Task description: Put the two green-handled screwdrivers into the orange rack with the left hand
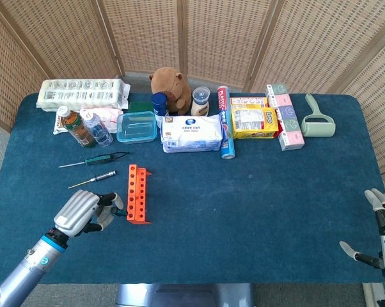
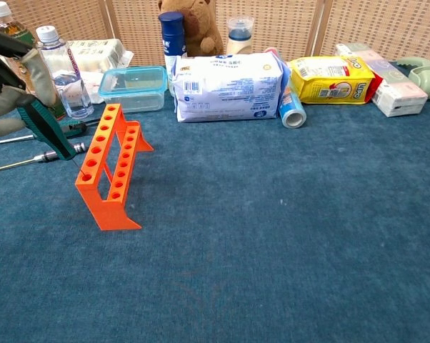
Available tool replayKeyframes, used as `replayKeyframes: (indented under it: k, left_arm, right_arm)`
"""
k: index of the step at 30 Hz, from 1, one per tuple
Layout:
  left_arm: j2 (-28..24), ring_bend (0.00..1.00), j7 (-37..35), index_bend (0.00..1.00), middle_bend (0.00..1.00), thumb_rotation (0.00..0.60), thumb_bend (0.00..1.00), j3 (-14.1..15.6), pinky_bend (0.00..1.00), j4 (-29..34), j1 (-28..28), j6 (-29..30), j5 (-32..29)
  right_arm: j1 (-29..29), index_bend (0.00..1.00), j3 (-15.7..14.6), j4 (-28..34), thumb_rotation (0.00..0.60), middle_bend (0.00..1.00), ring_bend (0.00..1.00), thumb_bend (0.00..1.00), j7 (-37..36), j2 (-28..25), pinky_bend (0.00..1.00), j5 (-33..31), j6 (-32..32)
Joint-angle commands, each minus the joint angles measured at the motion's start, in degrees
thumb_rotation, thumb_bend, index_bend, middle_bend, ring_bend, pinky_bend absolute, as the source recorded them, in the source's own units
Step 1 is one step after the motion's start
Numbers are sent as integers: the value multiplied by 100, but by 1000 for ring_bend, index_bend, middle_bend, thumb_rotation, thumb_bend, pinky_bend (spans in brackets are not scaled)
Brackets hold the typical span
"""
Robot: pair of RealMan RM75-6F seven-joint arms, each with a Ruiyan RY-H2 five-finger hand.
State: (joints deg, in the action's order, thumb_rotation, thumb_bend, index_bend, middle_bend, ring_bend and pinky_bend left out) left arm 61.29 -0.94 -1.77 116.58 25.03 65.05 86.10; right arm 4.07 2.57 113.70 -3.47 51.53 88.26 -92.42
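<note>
My left hand [image 1: 85,213] grips a green-handled screwdriver [image 2: 38,123], tilted with its thin shaft slanting down toward the near end of the orange rack [image 1: 138,193]. In the chest view the left hand [image 2: 9,80] is at the left edge, and the shaft tip sits at the rack's [image 2: 112,168] front top holes; whether it is inside one I cannot tell. The second green-handled screwdriver [image 1: 95,160] lies flat on the cloth left of the rack's far end. My right hand [image 1: 382,235] hovers over the table's near right corner, fingers apart, holding nothing.
A black-handled screwdriver [image 1: 94,178] lies between the green one and the rack. Bottles [image 1: 84,128], a clear box [image 1: 137,126], a wipes pack [image 1: 192,133], a plush toy [image 1: 171,86] and boxes [image 1: 254,120] line the back of the blue table [image 1: 256,198].
</note>
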Motion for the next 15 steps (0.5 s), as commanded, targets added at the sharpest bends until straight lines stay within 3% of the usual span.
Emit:
replayKeyframes:
  k: [1, 11, 15]
  left_arm:
    - [59, 717, 89, 483, 780, 600, 397, -17, 857, -27, 28, -52, -89]
    - [254, 717, 331, 483, 780, 600, 398, -81, 856, -82, 117, -196, -427]
    - [256, 717, 319, 412, 780, 600, 398, -92, 857, -75, 126, -195, -437]
  right_arm:
    - [-1, 16, 1, 3, 600, 43, 0, 104, -6, -5, 5, -2, 2]
    - [3, 16, -1, 2, 600, 43, 0, 104, -44, -25, 5, 3, -1]
    - [3, 16, -2, 7, 600, 43, 0, 104, -45, -27, 5, 7, -2]
